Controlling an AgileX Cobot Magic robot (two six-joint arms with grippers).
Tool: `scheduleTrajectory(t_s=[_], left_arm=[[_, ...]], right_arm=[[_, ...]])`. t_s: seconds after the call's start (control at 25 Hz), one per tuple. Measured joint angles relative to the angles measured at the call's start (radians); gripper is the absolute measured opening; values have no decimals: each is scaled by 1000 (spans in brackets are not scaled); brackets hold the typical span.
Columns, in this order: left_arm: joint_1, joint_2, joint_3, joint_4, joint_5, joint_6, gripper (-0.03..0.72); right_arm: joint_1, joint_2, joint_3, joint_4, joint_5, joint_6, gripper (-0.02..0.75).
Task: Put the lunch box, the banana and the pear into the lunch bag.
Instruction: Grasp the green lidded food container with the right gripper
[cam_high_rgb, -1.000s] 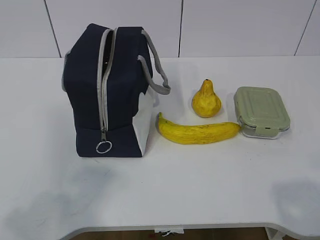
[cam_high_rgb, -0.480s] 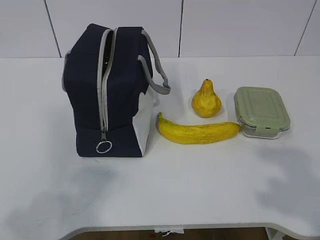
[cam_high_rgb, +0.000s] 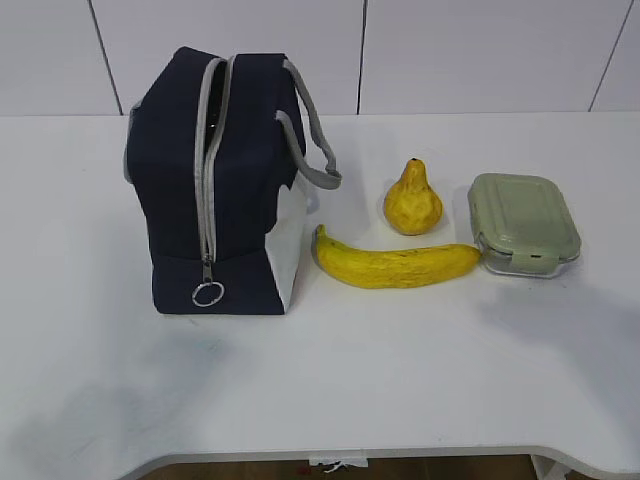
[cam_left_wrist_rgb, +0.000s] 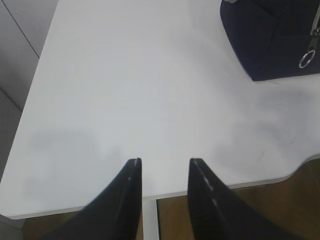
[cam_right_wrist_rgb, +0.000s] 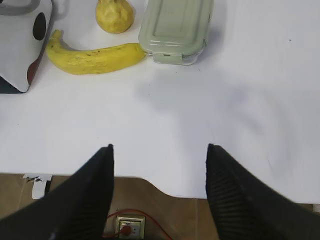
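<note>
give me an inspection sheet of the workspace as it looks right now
surface: white table, bare in front, faint shadows on it
lunch bag: stands at left, zipper open, ring pull low at its front
banana: lies flat between bag and box, its right tip at the box's edge
pear: upright behind the banana
lunch box: at right, green lid on
clutter: nothing seen
left gripper: fingers apart, empty, over the table's near left edge
right gripper: fingers wide apart, empty, at the near edge in front of the box
cables: a red wire on the floor below the table edge
surroundings: white panelled wall behind, brown floor
</note>
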Motion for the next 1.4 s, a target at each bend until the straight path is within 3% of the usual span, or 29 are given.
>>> scheduleTrajectory(t_s=[0.56,0.72,1.2,1.4], left_arm=[[0,0,0,0,0,0,244],[0,0,0,0,0,0,244],[0,0,0,0,0,0,244],[0,0,0,0,0,0,244]], right_arm=[[-8,465,-252,0,-13,-11,377],[-110,580,-335,82,10,-70,356],[-520,894,-414,693,202,-593,337],[-658,1015,-415,773,202,-692,335]])
